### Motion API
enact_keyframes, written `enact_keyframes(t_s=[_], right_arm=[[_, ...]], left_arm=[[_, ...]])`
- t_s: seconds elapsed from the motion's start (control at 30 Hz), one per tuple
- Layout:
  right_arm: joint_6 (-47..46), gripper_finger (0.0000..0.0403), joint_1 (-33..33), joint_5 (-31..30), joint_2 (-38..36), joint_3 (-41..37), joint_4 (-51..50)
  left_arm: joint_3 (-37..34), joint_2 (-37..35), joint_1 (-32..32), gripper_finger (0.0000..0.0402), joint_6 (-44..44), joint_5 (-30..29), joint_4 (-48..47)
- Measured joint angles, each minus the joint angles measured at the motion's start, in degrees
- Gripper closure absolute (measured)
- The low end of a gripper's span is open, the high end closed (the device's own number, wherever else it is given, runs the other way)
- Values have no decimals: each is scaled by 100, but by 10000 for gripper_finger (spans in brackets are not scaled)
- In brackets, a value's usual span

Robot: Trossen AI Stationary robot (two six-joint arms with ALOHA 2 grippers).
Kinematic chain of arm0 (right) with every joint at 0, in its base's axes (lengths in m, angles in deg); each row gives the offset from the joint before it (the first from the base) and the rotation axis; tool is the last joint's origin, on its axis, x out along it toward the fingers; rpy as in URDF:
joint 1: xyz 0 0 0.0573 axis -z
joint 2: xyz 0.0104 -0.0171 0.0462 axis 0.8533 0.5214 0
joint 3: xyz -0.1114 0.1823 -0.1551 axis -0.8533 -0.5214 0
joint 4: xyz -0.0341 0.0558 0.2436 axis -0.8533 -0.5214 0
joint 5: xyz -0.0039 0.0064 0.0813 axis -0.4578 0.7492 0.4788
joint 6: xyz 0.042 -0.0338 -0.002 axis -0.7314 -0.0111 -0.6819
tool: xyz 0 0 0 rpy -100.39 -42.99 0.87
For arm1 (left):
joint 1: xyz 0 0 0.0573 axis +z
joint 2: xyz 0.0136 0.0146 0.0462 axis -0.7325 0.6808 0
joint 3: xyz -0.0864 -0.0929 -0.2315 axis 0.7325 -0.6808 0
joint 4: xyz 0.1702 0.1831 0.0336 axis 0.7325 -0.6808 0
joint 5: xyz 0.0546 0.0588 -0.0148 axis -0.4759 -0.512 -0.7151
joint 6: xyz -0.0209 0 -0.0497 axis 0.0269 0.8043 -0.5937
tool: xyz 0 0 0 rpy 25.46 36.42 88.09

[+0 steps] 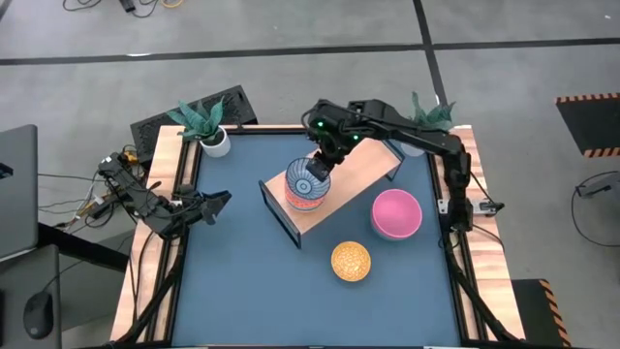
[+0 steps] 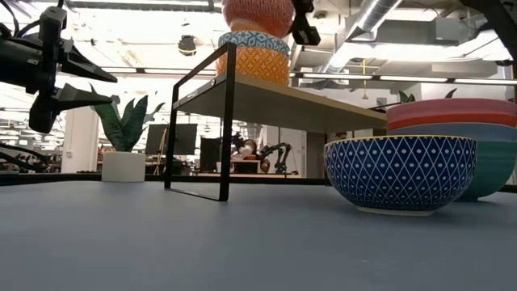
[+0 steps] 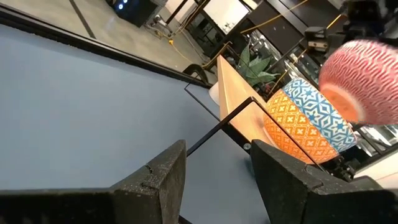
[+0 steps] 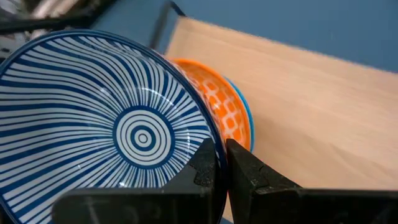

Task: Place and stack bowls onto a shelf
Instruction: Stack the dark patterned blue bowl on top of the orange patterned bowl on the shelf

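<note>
A red-patterned bowl (image 1: 307, 186), pinched at its rim by the right gripper (image 1: 323, 155), was held above two bowls (image 2: 254, 55) already stacked at the shelf's (image 1: 363, 174) left end. On the table, a pink bowl (image 1: 396, 213) and a yellow bowl (image 1: 351, 261) remained unplaced. The left gripper (image 1: 215, 202) waited, released, at the table's left edge.

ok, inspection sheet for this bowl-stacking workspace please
Surface: blue tabletop with wooden side rails.
Job's things: light-wood shelf on black frame carries stacked orange and light-blue patterned bowls; red-patterned bowl with blue-striped inside above them; pink bowl and yellow-orange bowl on table.
Clutter: two potted plants at back corners.
Claws: right claw shut on striped bowl's rim; left claw open, left side.
Cables: loose bundle left of table.
Surroundings: grey floor, office room behind.
</note>
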Motion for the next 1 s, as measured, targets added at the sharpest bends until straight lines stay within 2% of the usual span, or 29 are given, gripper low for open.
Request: enact_keyframes(t_s=[1.0], right_arm=[[132,365,106,-484,146,1,-262]], left_arm=[[0,0,0,236,51,-50,-4]])
